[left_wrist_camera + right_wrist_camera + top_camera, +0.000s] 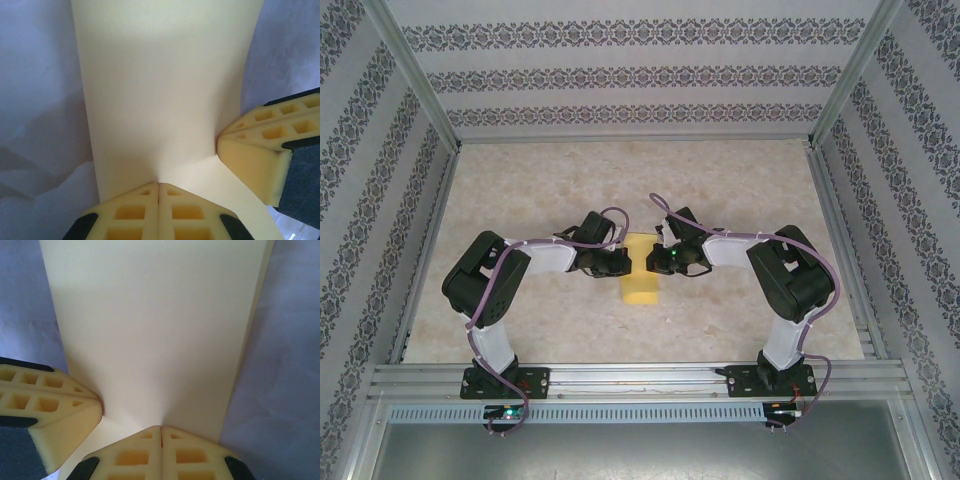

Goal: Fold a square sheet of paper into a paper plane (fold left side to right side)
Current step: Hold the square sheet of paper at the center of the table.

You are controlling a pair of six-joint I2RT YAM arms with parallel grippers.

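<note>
Yellow square sheet of paper [640,288] lay mid-counter [740,190], between the two arms. From above it showed as a narrow strip rather than a full square. The right wrist view showed a second layer edge running just inside one long side, so the sheet was judged already doubled over, left half onto right.

Left gripper [159,189]: fingers pressed flush together on the sheet, the paper running out from under their tips, with a small pucker at that spot. Right gripper [161,430]: likewise clamped tight, the sheet pressed under its fingertips. Each gripper appeared in the other's wrist view, pressing on the same part of the sheet at an angle to its partner, tips near but apart.

Could not tell whether the strip rested flat on the counter or was lifted slightly.

Reading of the hold: two pressing points close together probably served to pin both layers in register, so the thin paper could not slide or spring open while the fold was set. Meeting from opposite sides, the arms balanced each other's pull.

Risk noted: any drift apart would skew the layers or tear the sheet at the pucker.
</note>
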